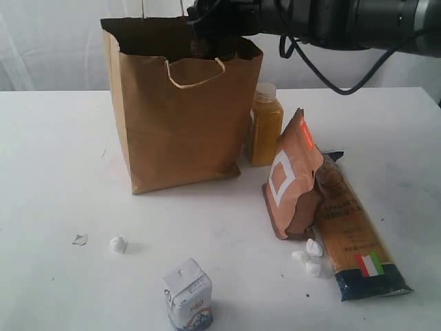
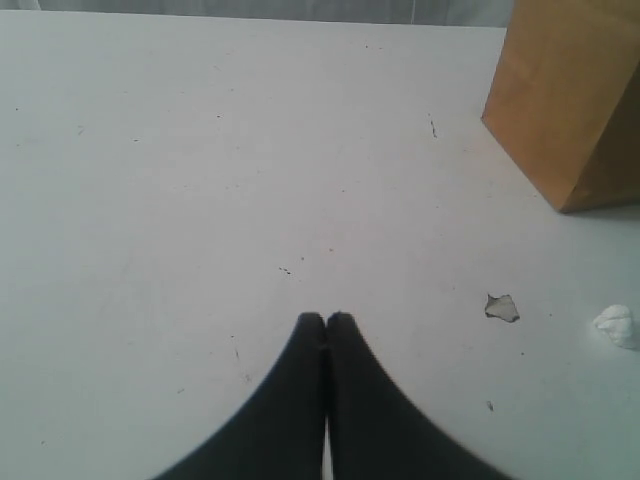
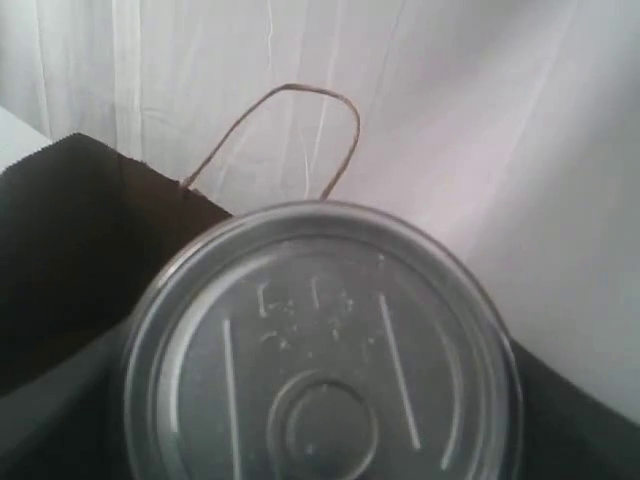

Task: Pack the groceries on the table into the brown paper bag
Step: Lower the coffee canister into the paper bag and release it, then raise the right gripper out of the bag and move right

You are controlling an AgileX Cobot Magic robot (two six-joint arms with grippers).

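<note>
Right gripper [image 1: 201, 32] at brown paper bag [image 1: 180, 131] mouth, clamped around silver-lidded dark jar [image 3: 322, 350]. Left gripper [image 2: 325, 322] pinched closed, empty, low over table [image 2: 180, 170], beside bag.

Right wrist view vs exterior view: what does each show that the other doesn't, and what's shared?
Right wrist only: the silver-lidded jar, its lid close up and filling most of the frame over the dark bag opening.
Exterior only: the white carton, brown pouch with a white square, pasta packet and yellow bottle beside the bag, all on the table.
Both: the brown paper bag, open at the top, with a cord handle.
</note>
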